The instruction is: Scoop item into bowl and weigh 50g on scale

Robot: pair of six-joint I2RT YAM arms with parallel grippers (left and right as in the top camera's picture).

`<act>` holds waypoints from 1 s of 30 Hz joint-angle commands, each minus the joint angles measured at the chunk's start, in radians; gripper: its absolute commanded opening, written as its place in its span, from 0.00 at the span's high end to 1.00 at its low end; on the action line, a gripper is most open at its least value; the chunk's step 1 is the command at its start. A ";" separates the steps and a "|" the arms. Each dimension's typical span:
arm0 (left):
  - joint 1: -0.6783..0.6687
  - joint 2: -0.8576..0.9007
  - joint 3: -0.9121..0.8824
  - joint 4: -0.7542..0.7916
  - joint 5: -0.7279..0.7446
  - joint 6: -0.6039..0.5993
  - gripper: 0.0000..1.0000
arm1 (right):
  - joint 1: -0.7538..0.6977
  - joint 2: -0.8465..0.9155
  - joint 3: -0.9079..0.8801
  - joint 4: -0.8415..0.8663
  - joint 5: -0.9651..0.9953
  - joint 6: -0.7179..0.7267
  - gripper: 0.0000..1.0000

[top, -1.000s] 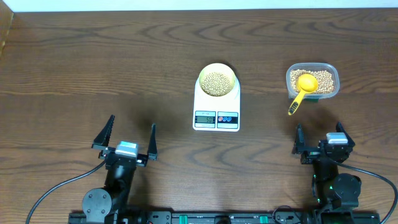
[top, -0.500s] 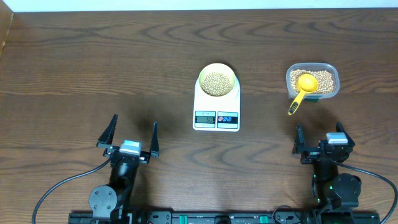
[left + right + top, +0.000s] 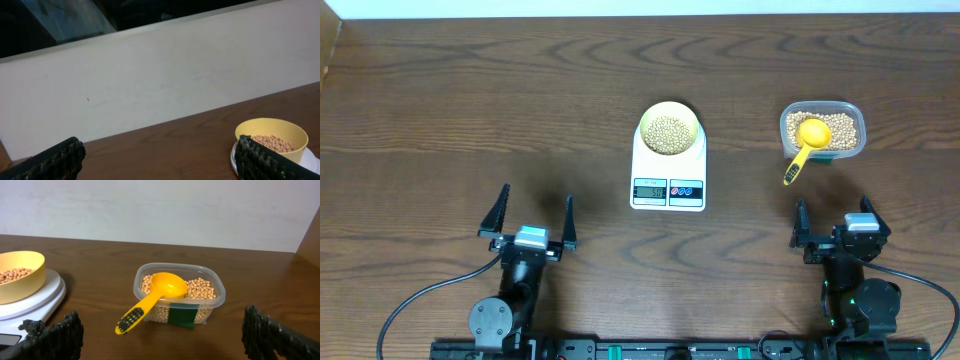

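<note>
Left tool (image 3: 537,194) and right tool (image 3: 832,205) both stood wide, empty. The bowl (image 3: 642,124) of beans (image 3: 669,133) sat on the scale (image 3: 668,172), ahead and between them. The scoop (image 3: 804,148) pointed its handle back toward the nearer right tool.

**On the tabletop:** A dark wood-grain table (image 3: 440,100) is pictured from above, bordered at 12 o'clock by a pale wall (image 3: 200,75). Toward 2 o'clock of the tabletop, a clear rectangular plastic tub (image 3: 860,112) with rounded corners is set down, open-topped. A yellow long-handled scoop (image 3: 806,148) is laid in it. The round head is rested inside the tub, hollow side up. The handle is propped over the rim at the tub's 7 o'clock corner, and its dark-patterned end is seen jutting past the tub over the wood. A dark green label (image 3: 182,316) is stuck on the tub's near wall, just beside the handle.
</note>
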 commanded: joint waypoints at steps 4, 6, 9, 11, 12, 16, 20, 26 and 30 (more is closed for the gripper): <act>0.006 -0.009 -0.002 -0.016 -0.030 -0.022 0.02 | 0.008 -0.003 -0.002 -0.004 -0.002 -0.012 0.01; 0.006 -0.009 -0.002 -0.054 -0.037 -0.031 0.02 | 0.008 -0.003 -0.002 -0.004 -0.002 -0.012 0.01; 0.006 -0.009 -0.002 -0.138 -0.037 -0.031 0.02 | 0.008 -0.003 -0.002 -0.004 -0.002 -0.012 0.01; 0.006 -0.009 -0.002 -0.182 -0.040 -0.032 0.02 | 0.008 -0.003 -0.002 -0.004 -0.002 -0.012 0.01; 0.006 -0.009 -0.002 -0.204 -0.040 -0.031 0.03 | 0.008 -0.003 -0.002 -0.004 -0.002 -0.012 0.01; 0.006 -0.009 -0.003 -0.285 -0.040 -0.031 0.02 | 0.008 -0.003 -0.002 -0.004 -0.002 -0.012 0.01; 0.006 -0.009 -0.002 -0.353 -0.048 -0.044 0.02 | 0.008 -0.003 -0.002 -0.004 -0.002 -0.012 0.01; 0.006 -0.009 -0.002 -0.353 -0.062 -0.053 0.02 | 0.008 -0.003 -0.002 -0.004 -0.002 -0.012 0.01; 0.006 -0.009 -0.002 -0.352 -0.056 -0.053 0.03 | 0.008 -0.003 -0.002 -0.004 -0.002 -0.012 0.01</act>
